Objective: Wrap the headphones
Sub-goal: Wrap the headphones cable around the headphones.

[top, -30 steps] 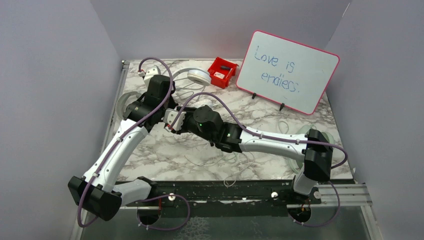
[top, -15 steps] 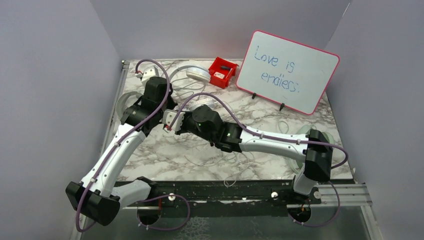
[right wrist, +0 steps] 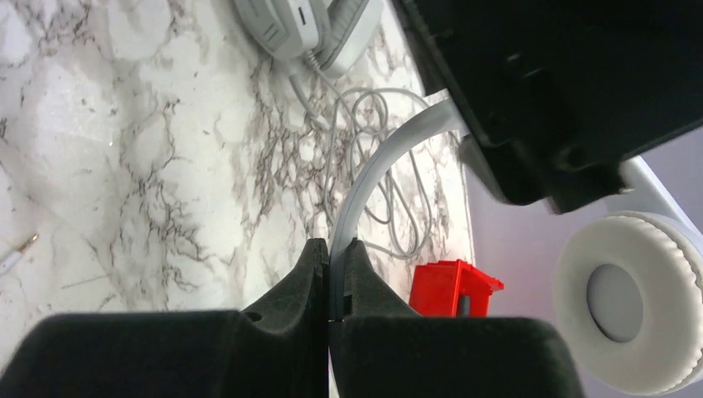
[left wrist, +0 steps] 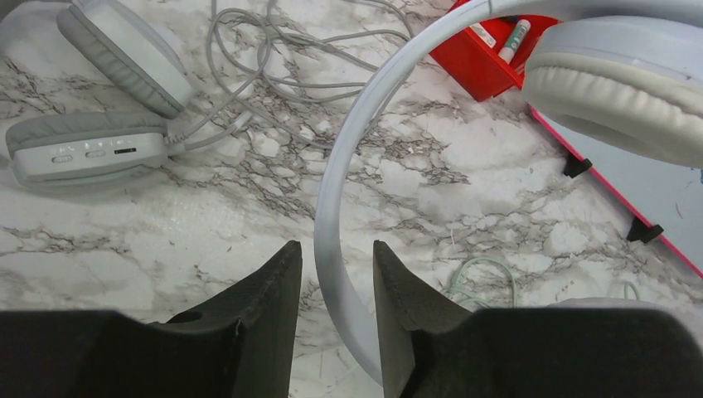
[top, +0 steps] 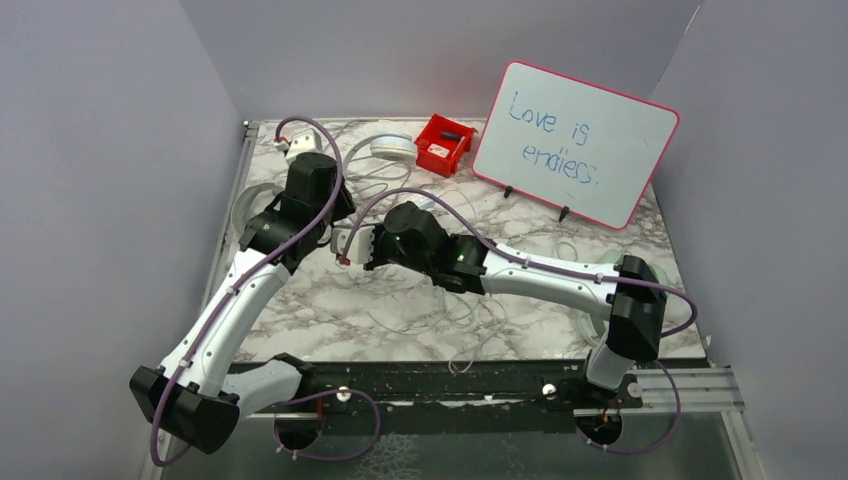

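**White headphones: right hand clamped on band, left hand slack around it**

Marble tabletop (top: 330, 310), back-left area. Far left in left wrist view: grey headphones (left wrist: 87, 153) lie flat on the marble, both cups close together, w/ their cable (left wrist: 273, 58) looped loosely just beside.

Left hand (left wrist: 336, 257) comes next. Its fingers (left wrist: 265, 290) stand partly apart w/ the white headphones' (left wrist: 332, 191) headband running btwn them. There's a visible gap on one side, so it straddles the band rather than squeezing it.

Just right of that, right hand (right wrist: 333, 253) is closed tight on the same headband, w/ both pads pressed flat against it and no gap seen. The two hands sit close together on one band. From there the band arcs up and away. One padded cup (right wrist: 630, 303) shows at the far end in right wrist view. In top view the cup sits just left of the red bin (top: 443, 143).

Red bin holds a marker (left wrist: 514, 37). Right of it, a pink-framed whiteboard (top: 575, 140) leans on small black feet w/ handwriting on it.

Centre-front: thin loose cables (top: 450, 320) tangled on the marble below the right arm. Far right: pale mint headphones (top: 586, 325), mostly hidden under that arm, so can't tell how they lie.
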You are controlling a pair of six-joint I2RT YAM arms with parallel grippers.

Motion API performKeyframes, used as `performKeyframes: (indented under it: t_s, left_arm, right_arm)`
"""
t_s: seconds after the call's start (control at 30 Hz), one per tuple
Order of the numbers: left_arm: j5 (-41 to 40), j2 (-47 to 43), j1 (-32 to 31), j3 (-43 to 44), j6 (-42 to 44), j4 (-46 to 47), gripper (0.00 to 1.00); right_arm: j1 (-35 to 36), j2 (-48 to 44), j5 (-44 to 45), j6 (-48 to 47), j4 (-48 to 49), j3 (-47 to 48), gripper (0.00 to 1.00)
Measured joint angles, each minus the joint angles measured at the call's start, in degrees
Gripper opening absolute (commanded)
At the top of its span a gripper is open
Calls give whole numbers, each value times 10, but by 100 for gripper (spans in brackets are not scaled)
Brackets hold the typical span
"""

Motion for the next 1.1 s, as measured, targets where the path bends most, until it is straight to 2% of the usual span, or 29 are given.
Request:
performKeyframes:
  t_s: [0.33,0.47,0.57,0.6,0.73,1.1]
  left_arm:
    - [1,25,1,14,33,4,38]
    - [-4,29,1,14,41,4,50]
    - [-15,32,2,12,44,4,51]
    - [-17,32,2,11,44,4,50]
    - [-20,31,5,3,43,4,35]
    - [-17,69,8,-5,52,10,19]
  right_arm:
    - [-4,0,-18,-2,-40,0,1]
    - [-4,0,-19,-5,-39,0,1]
    - [-4,0,-20,-5,-39,0,1]
    - [-4,0,-20,-5,-39,0,1]
    - [-4,0,-21,-5,-39,0,1]
    - [-4,0,-29,-4,-39,0,1]
